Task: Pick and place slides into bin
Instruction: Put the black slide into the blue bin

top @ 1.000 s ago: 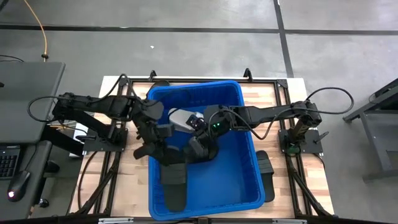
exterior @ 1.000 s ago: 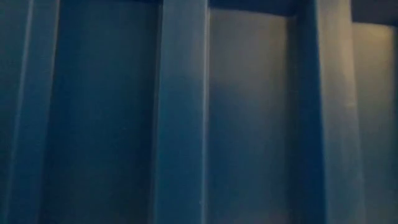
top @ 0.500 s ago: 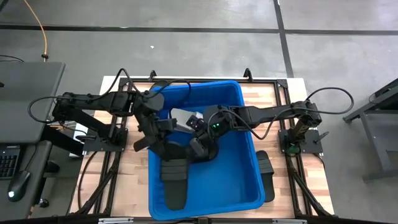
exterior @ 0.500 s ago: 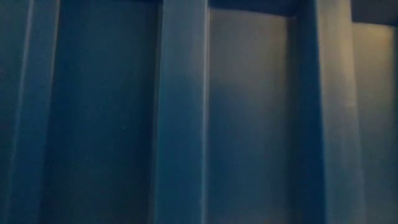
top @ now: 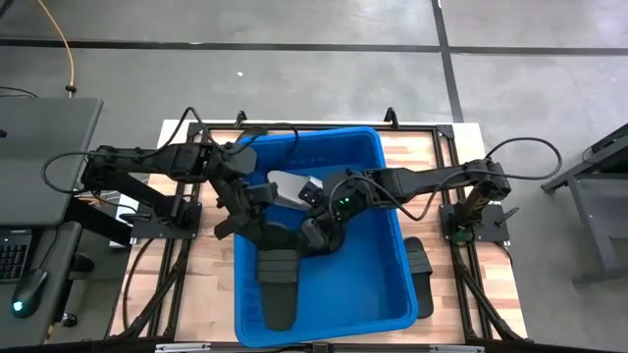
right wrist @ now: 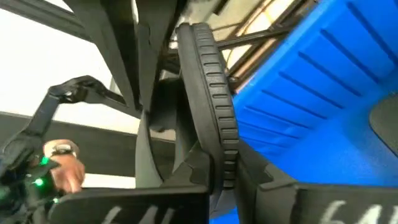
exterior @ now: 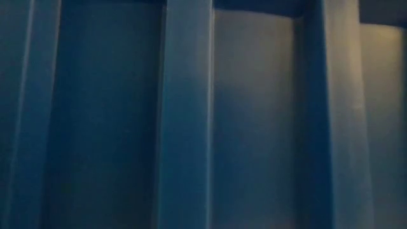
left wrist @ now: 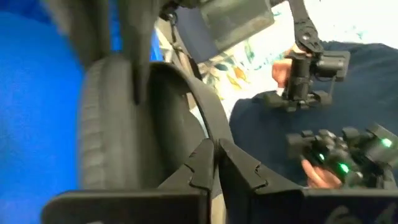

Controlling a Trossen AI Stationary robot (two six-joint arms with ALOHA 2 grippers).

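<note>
The blue bin (top: 392, 294) stands at the middle of the table, and both arms reach into it. My left gripper (left wrist: 216, 146) and my right gripper (right wrist: 217, 155) are each shut on one black slide (top: 285, 238), held roughly level between them above the bin floor. A second black slide (top: 278, 289) lies flat on the bin floor hidden under the grippers. A light grey slide (top: 285, 184) lies in the bin's far part, partly hidden by the grippers. The low view shows only the bin's wall (exterior: 191, 114). My left gripper pinches the slide's strap at its thin edge (left wrist: 205, 121) between its two fingers, coming from the table's left and slanting slightly down. The slide is held roughly level, clear of the bin floor. My right gripper pinches the slide's ribbed sole edge (right wrist: 219, 134) between its two fingers, coming from the table's right and slanting slightly down. The fingers lie across the sole's rim.
Another black slide (top: 417, 265) lies on the wooden table right of the bin. The bin's walls close in on both grippers. A desk with a keyboard (top: 15, 255) stands left of the table. A person's hand (right wrist: 62, 163) shows beyond the table.
My right gripper has shut on the held slide's sole edge. My left arm has swung a little toward the table's far edge while its gripper stayed shut on the strap. The slide stays roughly level between the two grippers.
</note>
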